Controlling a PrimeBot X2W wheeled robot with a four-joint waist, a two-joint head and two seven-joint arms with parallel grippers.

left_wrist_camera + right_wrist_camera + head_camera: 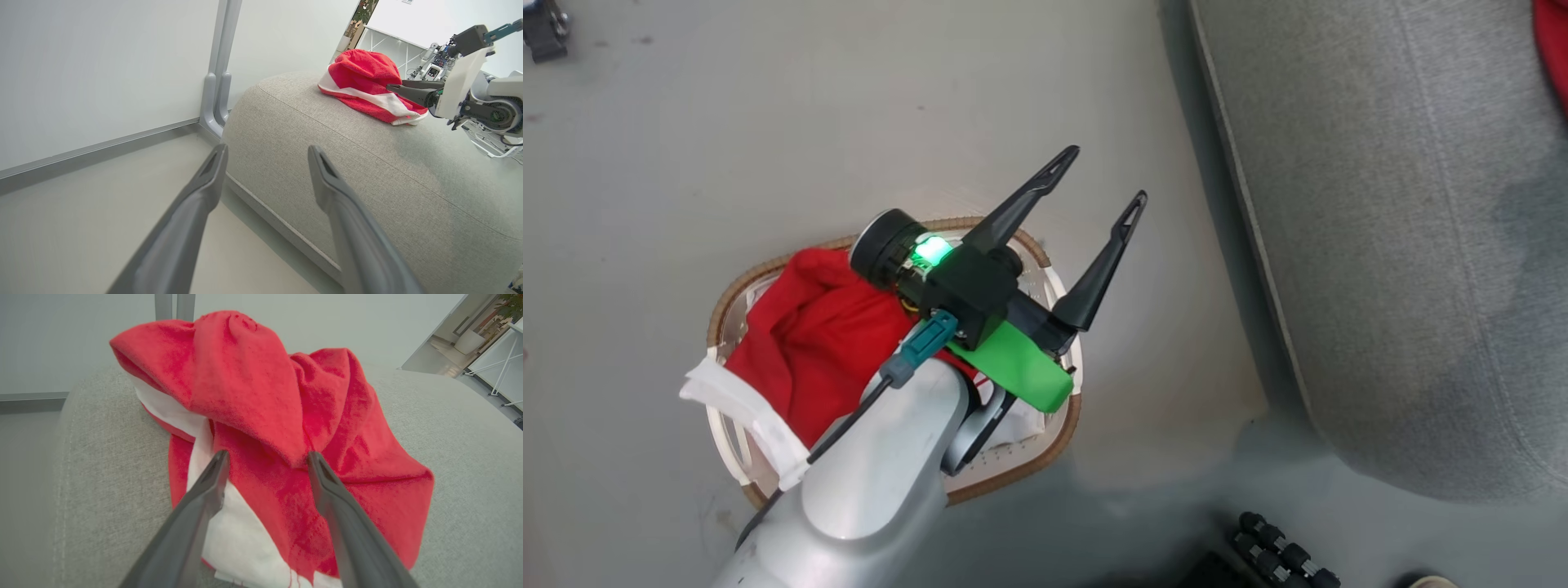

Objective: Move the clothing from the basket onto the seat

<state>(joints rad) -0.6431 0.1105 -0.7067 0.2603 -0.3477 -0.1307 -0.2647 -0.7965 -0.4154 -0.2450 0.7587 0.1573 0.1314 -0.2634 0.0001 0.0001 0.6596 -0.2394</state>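
The basket (1045, 457) stands on the floor left of the seat (1405, 245). A red garment with white trim (809, 343) lies in the basket and hangs over its left rim. My left gripper (1104, 174) hovers above the basket's right half, open and empty, its fingers pointing toward the seat (367, 163). A second red garment with a white stripe (261, 416) lies bunched on the seat (470, 437). My right gripper (268, 455) is open at that garment, a fold hanging between its fingertips. The left wrist view shows this garment (363, 77) with the right gripper (408, 92) beside it.
Bare grey floor (849, 98) surrounds the basket. A dark object (543, 33) sits at the far left corner. The robot's black base wheels (1278, 555) lie near the seat's front corner. A white wall panel with a grey post (216, 98) stands behind the seat.
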